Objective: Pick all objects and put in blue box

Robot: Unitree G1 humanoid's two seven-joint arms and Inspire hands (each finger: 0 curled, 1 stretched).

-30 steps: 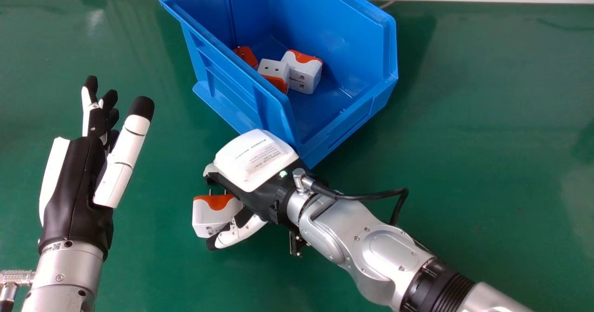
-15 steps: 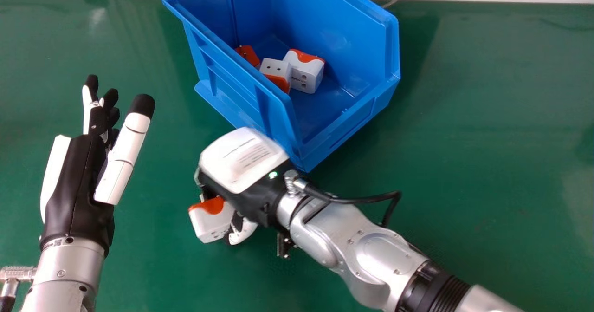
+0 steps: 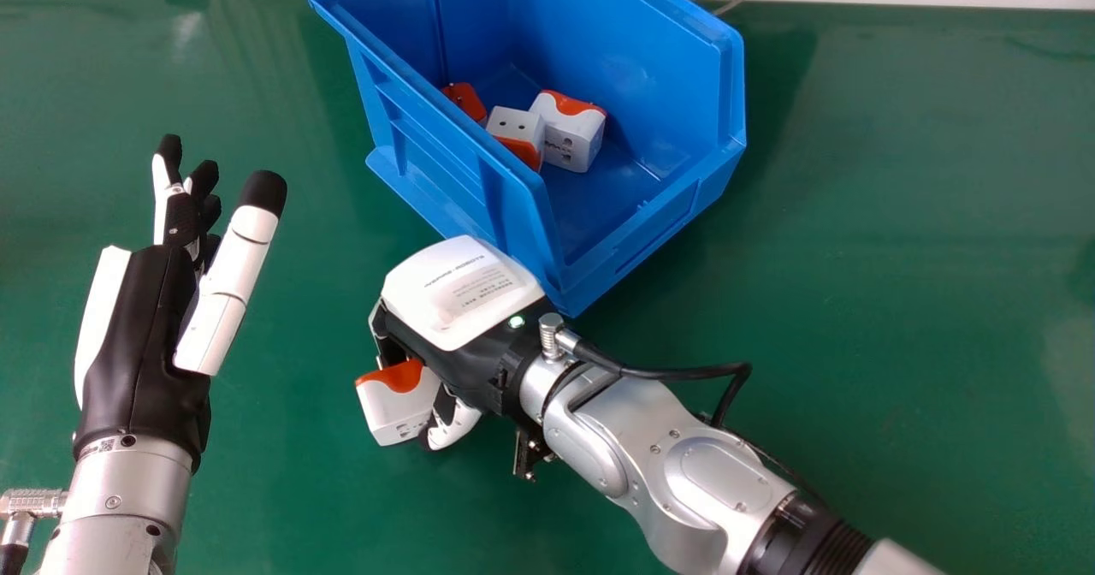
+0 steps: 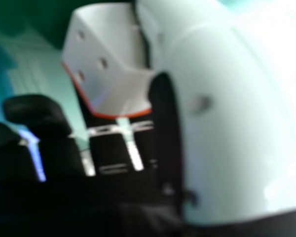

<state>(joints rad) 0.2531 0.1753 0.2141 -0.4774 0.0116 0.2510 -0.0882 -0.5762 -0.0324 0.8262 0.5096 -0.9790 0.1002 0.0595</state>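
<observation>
Head view looks down, right hand view closer, both onto one adapter (image 3: 395,406).

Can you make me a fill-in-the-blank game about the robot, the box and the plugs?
1. The robot is holding a plug in its ____ hand.
2. The colour of the box is ____.
3. Counting the plugs you can see inside the box, you get ____.
4. The colour of the table is ____.

Missing words: right; blue; three; green
</observation>
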